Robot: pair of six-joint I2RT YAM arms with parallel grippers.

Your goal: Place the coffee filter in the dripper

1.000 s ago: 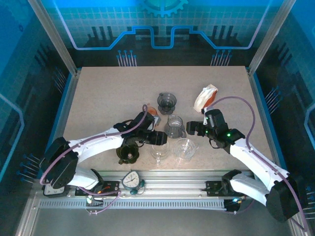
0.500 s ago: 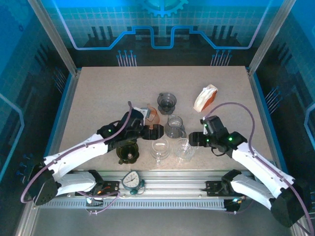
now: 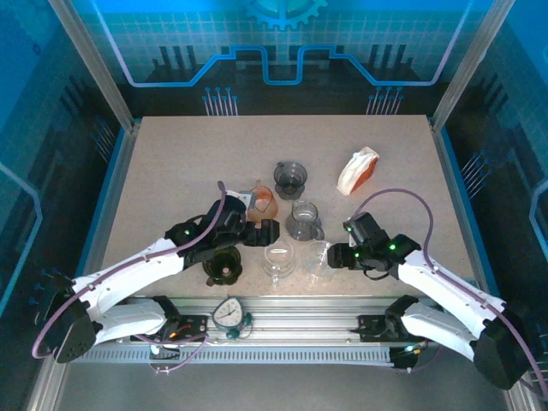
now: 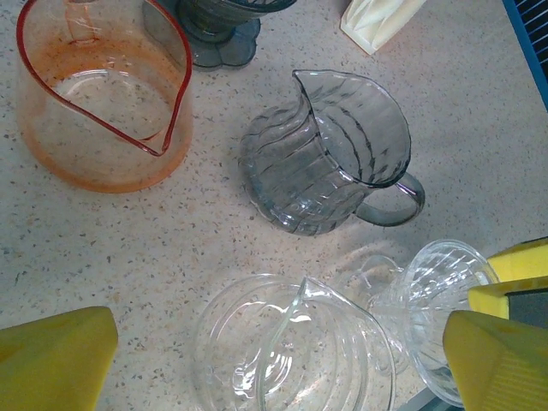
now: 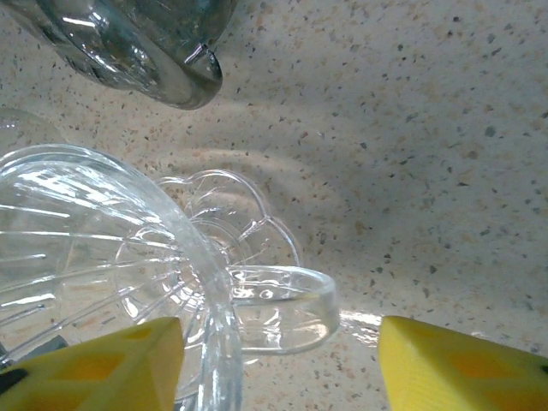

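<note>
Dripper handle (image 5: 282, 310) between right fingers (image 5: 462, 370) (bare table (image 5: 428, 128) beyond).

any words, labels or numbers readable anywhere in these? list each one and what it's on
No text can be read anywhere.
Round white dial: markings too small to read.
Coffee filter pack: no legible print.
Back panel: gear and line graphics, no words.

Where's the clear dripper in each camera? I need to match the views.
Top external: clear dripper just below centre.
Left wrist: dripper at lower right.
Right wrist: dripper at left, handle lower centre.
Shared landmark: grey pitcher, above the dripper in every picture; in right wrist that match is only likely.
</note>
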